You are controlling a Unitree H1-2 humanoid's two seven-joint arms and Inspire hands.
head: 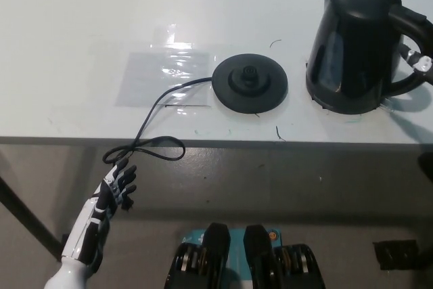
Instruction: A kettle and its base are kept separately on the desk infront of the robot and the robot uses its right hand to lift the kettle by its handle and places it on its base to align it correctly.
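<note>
The black kettle [352,45] stands upright at the right of the white desk [74,38], its handle [414,26] pointing to the right edge of the picture. Its round black base [250,84] lies separately to the kettle's left, a small gap between them. Only a small part of my right hand [419,60] shows at the right edge, inside the loop of the handle. Most of that hand is cut off by the picture edge. My white left hand [116,186] hangs open below the desk's front edge at lower left, holding nothing.
The base's black cord [152,123] runs left over the desk and loops over the front edge just above my left hand. A clear taped sheet [162,76] lies flat to the left of the base.
</note>
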